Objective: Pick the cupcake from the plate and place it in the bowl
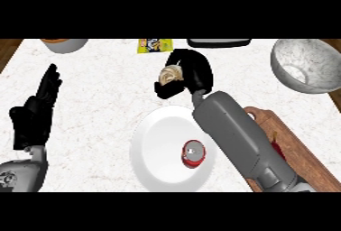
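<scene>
My right hand (195, 68) hangs over the counter just beyond the white plate (160, 167), its fingers curled round a pale cream cupcake (170, 74). Only the cupcake's frosted top and part of its side show between the fingers. A small red round object (194, 154) lies on the plate near my right forearm. The marbled grey bowl (308, 65) stands at the far right, well to the right of the held cupcake. At the left edge my left hand (39, 110) rests open with its fingers up.
A wooden cutting board (300, 155) lies at the right, partly under my right forearm. Along the far edge are a yellow packet (154, 45), a dark tray (218, 43) and a grey dish with something orange (63, 44).
</scene>
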